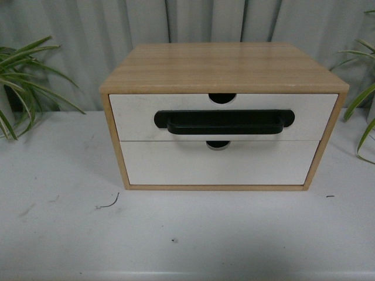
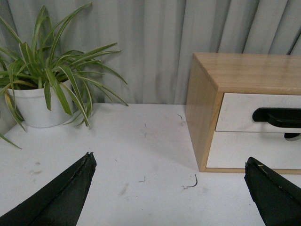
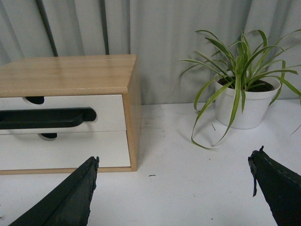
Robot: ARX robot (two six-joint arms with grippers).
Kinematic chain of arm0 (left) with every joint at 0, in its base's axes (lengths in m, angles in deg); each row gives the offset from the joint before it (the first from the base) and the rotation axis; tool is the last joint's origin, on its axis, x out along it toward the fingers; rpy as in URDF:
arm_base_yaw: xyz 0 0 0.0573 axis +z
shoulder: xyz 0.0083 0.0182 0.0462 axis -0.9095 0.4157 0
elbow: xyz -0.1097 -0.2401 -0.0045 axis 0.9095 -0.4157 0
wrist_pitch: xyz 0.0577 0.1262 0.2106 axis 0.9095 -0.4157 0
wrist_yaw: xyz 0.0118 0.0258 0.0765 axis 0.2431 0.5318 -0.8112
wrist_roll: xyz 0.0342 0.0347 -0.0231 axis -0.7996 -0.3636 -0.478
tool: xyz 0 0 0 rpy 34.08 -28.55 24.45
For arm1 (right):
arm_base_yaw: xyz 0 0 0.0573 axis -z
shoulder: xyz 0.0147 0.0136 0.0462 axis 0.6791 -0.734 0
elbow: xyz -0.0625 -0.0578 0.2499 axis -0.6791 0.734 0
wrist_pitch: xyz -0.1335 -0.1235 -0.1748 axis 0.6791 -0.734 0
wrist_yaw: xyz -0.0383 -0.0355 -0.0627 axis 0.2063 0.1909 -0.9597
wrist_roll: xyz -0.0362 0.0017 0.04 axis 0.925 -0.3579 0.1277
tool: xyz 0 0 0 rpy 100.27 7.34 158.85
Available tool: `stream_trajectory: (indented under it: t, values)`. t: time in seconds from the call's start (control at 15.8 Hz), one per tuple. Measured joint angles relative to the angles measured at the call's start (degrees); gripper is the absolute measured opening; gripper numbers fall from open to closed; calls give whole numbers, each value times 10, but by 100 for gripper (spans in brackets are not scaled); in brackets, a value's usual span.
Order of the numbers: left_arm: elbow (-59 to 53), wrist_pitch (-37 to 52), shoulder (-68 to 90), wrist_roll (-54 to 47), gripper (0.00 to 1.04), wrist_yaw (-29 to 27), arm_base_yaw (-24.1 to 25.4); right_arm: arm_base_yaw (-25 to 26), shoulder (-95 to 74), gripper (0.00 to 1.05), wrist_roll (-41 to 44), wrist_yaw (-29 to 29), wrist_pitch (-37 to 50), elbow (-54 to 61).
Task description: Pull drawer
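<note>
A wooden cabinet (image 1: 222, 67) stands on the white table (image 1: 64, 216). Its upper drawer (image 1: 135, 114) has a white front, a long black bar handle (image 1: 224, 122) and a semicircular notch (image 1: 222, 98) in the top edge, and it sits flush, closed. The plain lower drawer (image 1: 176, 167) is below it. Neither arm shows in the front view. My left gripper (image 2: 169, 162) is open over bare table, left of the cabinet (image 2: 202, 108) and short of the drawer (image 2: 237, 110). My right gripper (image 3: 174, 162) is open, to the right of the cabinet (image 3: 70, 73) and drawer (image 3: 108, 106). Nothing is held.
A potted plant in a white pot (image 2: 35, 106) stands at the back left, another white pot (image 3: 244, 106) at the back right. Grey curtain (image 1: 76, 35) hangs behind. A small dark curl of debris (image 1: 109, 204) lies on the table before the cabinet's left corner.
</note>
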Motion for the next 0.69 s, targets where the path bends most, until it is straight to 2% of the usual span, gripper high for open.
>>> stream_trajectory:
  t: [0.69]
  values:
    - [0, 0, 0, 0, 98, 0, 0, 0, 0, 98, 0, 0, 0, 0]
